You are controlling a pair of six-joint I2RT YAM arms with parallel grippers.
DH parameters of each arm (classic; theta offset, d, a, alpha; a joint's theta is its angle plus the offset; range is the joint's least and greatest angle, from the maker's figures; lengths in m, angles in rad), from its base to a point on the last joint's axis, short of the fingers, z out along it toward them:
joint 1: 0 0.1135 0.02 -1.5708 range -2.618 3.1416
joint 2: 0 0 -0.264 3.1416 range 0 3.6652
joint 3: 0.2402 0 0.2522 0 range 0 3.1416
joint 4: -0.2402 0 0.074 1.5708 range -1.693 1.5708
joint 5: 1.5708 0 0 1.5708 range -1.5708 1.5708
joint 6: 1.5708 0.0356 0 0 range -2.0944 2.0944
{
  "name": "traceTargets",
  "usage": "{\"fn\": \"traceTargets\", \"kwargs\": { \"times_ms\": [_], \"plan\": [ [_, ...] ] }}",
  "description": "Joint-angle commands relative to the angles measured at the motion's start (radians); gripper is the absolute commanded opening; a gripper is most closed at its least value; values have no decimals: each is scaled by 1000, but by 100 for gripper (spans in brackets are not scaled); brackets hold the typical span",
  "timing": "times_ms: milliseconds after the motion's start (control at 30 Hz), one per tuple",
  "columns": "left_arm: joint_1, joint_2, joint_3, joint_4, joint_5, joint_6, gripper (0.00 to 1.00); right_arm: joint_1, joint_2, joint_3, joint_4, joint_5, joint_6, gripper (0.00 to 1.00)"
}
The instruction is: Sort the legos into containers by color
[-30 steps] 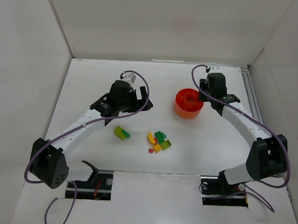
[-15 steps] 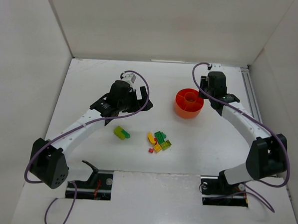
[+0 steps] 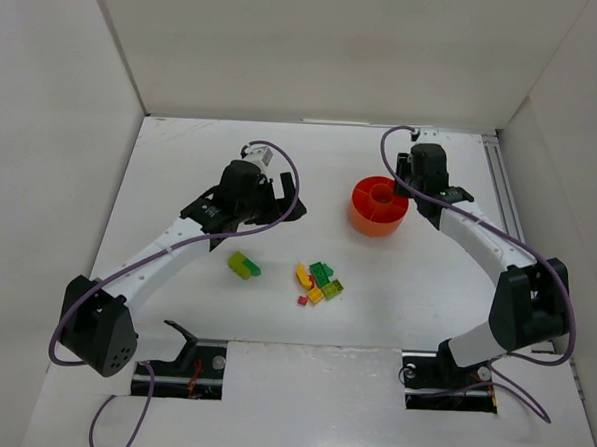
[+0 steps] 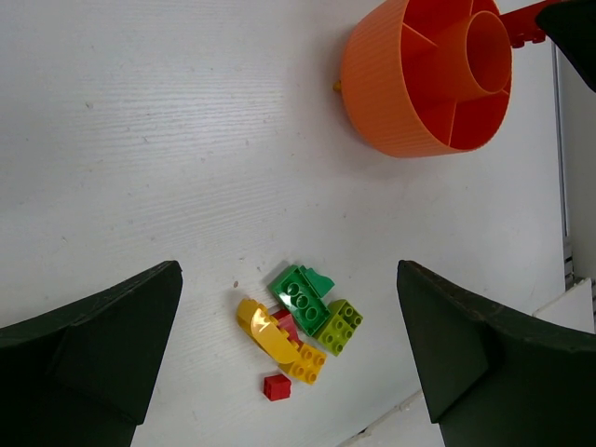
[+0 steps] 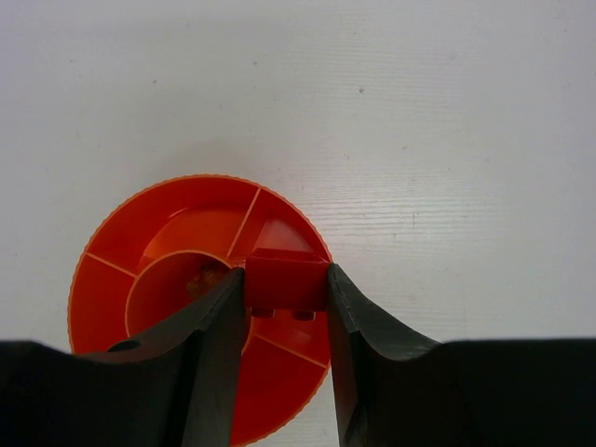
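Right tool [image 5: 287,291] nearer dish [image 5: 98,300] — brick [image 5: 287,277] sides hidden

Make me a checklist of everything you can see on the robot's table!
Surface: white table, plain and bare apart from the toys.
Job's things: orange dish with compartments around a middle cup. A cluster of loose bricks in yellow, green, lime and red lies near the arms, and a lime-and-green pair lies apart to its left. One red brick is held over the dish.
Clutter: nothing seen.
Grippers: right gripper shut on the red brick; left gripper wide open, holding nothing, above the cluster.
Cables: purple cables loop along both arms, clear of the bricks.
Surroundings: white walls on three sides.
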Motion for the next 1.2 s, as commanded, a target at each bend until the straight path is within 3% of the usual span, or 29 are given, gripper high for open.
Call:
{"fn": "traceTargets", "kwargs": {
  "times_ms": [0, 100, 233, 333, 467, 700, 800, 967, 1167],
  "plan": [
    [-2, -16, 0, 11, -6, 14, 100, 13, -14, 3, 49, -15, 16, 33],
    [-2, -16, 0, 11, -6, 14, 100, 13, -37, 3, 24, -15, 26, 39],
    [-2, -16, 0, 11, -6, 14, 100, 13, -57, 12, -11, -4, 26, 39],
    [-2, -25, 0, 11, -6, 14, 100, 22, -57, 53, -101, 10, 66, 28],
    [-2, -34, -9, 11, -6, 14, 100, 31, -57, 72, -204, 82, 121, 24],
    [-2, -34, -18, 22, 3, 14, 100, 40, -58, 52, -169, 82, 163, 24],
    [-2, -34, -18, 22, 3, 14, 100, 40, -34, 52, -160, 72, 172, 39],
    [-2, -53, -18, 13, 3, 14, 100, 49, -23, 61, -151, 63, 172, 47],
    [-2, -62, -28, 13, 3, 14, 100, 49, -41, 61, -160, 72, 163, 63]
  ]
}}
